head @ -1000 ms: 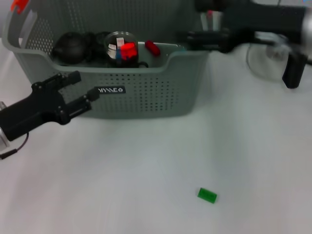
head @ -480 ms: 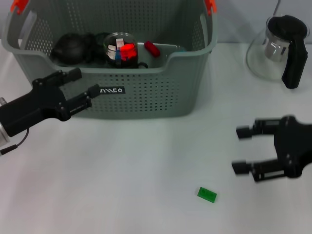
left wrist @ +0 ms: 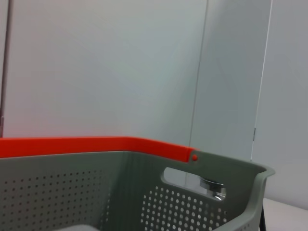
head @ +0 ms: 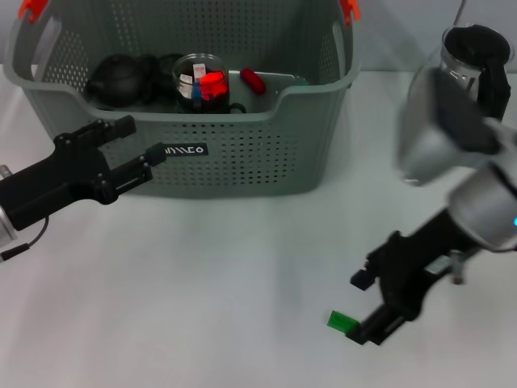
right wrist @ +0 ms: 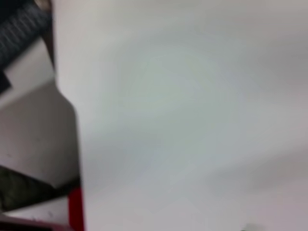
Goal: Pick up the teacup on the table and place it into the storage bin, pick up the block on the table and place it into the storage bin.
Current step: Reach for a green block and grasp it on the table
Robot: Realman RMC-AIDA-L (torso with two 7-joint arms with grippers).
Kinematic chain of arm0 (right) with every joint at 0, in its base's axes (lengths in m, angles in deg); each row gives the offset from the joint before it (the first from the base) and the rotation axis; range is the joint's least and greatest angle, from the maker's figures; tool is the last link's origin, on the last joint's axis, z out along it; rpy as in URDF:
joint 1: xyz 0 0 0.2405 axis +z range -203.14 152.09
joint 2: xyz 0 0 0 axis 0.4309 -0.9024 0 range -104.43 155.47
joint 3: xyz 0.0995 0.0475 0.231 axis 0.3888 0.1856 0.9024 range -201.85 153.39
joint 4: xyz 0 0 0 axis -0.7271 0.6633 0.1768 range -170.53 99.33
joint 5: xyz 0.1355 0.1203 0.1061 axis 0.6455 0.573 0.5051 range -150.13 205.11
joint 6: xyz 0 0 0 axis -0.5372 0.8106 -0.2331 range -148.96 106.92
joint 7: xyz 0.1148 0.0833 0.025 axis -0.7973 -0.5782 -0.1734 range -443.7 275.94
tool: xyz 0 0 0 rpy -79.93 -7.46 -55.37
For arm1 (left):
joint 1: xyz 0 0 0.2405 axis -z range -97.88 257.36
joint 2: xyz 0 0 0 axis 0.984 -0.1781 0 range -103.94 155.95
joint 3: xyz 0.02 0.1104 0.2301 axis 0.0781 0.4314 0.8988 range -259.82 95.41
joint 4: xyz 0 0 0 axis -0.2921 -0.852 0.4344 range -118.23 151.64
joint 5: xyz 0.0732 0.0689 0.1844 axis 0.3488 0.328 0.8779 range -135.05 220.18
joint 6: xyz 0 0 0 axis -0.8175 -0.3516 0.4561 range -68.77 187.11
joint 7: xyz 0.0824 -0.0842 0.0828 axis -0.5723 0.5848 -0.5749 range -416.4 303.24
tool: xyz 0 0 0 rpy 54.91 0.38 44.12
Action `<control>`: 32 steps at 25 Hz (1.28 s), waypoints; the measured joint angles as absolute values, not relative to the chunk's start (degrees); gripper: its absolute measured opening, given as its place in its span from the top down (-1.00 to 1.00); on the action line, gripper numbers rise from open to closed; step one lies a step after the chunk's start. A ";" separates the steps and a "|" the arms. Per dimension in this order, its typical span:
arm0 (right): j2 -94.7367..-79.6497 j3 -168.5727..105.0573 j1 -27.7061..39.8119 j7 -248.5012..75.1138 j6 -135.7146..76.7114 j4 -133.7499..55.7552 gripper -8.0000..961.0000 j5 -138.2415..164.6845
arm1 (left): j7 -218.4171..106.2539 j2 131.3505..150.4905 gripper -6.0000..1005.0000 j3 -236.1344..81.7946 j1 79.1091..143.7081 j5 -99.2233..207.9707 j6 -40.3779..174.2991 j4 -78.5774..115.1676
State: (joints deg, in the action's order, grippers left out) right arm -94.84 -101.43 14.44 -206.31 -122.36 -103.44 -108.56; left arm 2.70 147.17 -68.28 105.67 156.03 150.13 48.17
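The green block (head: 342,322) lies flat on the white table, front right. My right gripper (head: 361,308) hovers low just right of it, open, with its lower fingertip still some way above the block. The grey storage bin (head: 242,153) stands at the back left; its orange-tipped rim (left wrist: 96,144) crosses the lower part of the left wrist view. Inside the storage bin stands a small glass cup (head: 199,77) holding red pieces, possibly the teacup. My left gripper (head: 144,139) is open and empty, held in front of the bin's front wall. The right wrist view shows mostly blurred white table.
A glass teapot with a black handle (head: 485,56) stands at the back right, partly behind my right arm. In the bin are also a dark pot (head: 121,77) and a red piece (head: 253,79). Bare white table lies between the bin and the block.
My right arm has swung from above the bin's right rim down towards the table and now hovers beside the green block. The left arm has barely moved.
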 joint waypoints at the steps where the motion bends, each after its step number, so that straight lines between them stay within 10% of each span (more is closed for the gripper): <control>1: -94.87 -103.99 16.08 -208.50 -120.80 -102.19 -0.79 -109.17 | 2.70 147.17 -0.38 -68.28 105.67 156.03 150.13 48.17; 32: -95.22 -128.95 21.88 -231.71 -103.76 -93.15 -0.60 -115.01 | 1.78 147.29 -0.38 -68.49 105.41 156.03 149.60 47.56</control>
